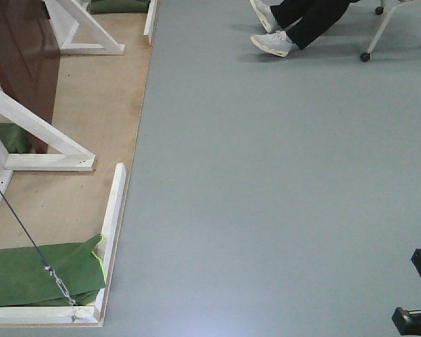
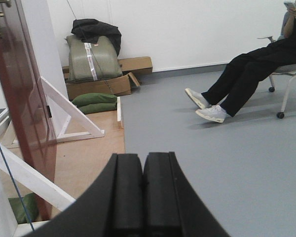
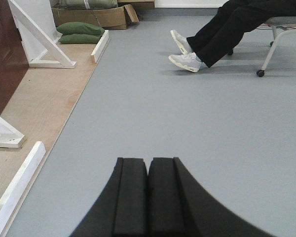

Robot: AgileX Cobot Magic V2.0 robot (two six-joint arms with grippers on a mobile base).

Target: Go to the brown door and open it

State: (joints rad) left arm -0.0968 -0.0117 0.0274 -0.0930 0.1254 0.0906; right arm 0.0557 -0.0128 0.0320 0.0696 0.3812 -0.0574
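Left gripper (image 2: 144,197), right gripper (image 3: 148,197): fingers pressed together, holding nothing. Brown door (image 2: 24,113): at our left, untouched. We judge the approach unfinished, with closing in and opening both left to do.

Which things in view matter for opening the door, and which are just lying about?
Job in hand:
- brown door
- left end effector, shut
- right end effector, shut

Lying about:
- green bags
- cardboard boxes
- olive bag
- white braces
- seated person
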